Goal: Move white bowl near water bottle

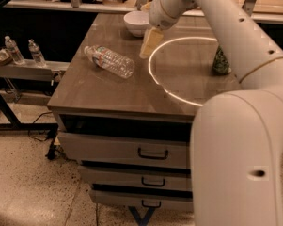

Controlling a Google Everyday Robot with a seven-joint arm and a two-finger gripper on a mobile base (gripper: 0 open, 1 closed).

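Nearest you, the thick white robot arm [244, 149] fills the lower right of the frame and blocks part of the table behind it. Below centre, the grey cabinet [131, 149] has three drawers, all shut, so you cannot see what is in them.

On the brown tabletop [94, 91], left of centre, the clear ribbed plastic water bottle [109, 60] with its white, red and blue label lies on its side. I cannot tell whether it holds anything. It looks free to roll, so a knock from the bowl or arm would move your target.

Just right of it and a little farther back, the pale two-finger gripper [145, 54] hangs tip-down over the table, between bottle and bowl. It is fully open, and it grips nothing.

At the right, a green soda can [221, 62] stands half hidden by the arm, so a wide swing could topple it.

Farthest back, upper centre, sits the small round white bowl [136, 22], untouched and apparently empty. It is close behind the gripper and near the table's far edge. A poor pinch on its smooth rim could push it off the back.

At far left, two small bottles [23, 52] stand on a side shelf. Do not mistake these for the target.
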